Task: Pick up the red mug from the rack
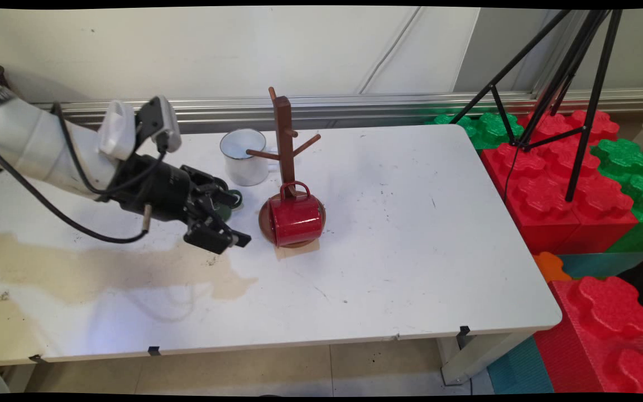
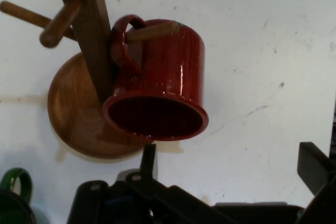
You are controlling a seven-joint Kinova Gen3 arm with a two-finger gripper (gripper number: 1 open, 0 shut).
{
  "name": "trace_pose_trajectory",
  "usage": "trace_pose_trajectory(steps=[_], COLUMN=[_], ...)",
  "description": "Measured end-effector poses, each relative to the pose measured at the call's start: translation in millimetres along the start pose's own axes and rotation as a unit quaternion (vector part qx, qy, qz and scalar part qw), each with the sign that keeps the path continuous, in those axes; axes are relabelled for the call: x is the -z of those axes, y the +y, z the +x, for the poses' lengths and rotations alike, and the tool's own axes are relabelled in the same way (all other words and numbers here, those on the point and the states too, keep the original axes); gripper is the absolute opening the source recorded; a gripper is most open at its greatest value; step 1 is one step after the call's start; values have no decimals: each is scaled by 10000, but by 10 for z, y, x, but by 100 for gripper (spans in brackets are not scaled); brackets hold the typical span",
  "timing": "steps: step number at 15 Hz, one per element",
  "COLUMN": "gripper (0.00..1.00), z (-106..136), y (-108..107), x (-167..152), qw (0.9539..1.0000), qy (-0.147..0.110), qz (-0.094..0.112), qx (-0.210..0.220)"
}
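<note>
1. The pincer [image 1: 226,237] hovers open and empty, just left of the red mug [image 1: 294,220].
2. The red mug hangs by its handle from a peg of the wooden mug tree [image 1: 284,139], mouth facing the pincer.
3. It looks like enamelled metal: light, rigid, probably slippery; the rim wall seems the likeliest hold.
4. A white mug [image 1: 244,156] stands on the counter [image 1: 411,234] behind; a green mug [image 2: 13,195] sits beside the pincer.

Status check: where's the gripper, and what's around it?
Gripper open, empty, low over the table. Nearest: red mug hanging by its handle on a peg of the wooden mug tree. Green mug beside the hand; white mug behind.
</note>
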Motion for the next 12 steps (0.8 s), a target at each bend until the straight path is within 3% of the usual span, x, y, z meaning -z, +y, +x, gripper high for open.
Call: trace_pose_trajectory(steps=[12], gripper=[100], z=[-122], y=[27], x=[-597], qw=[9969], qy=[221], qz=[-6], qx=[750])
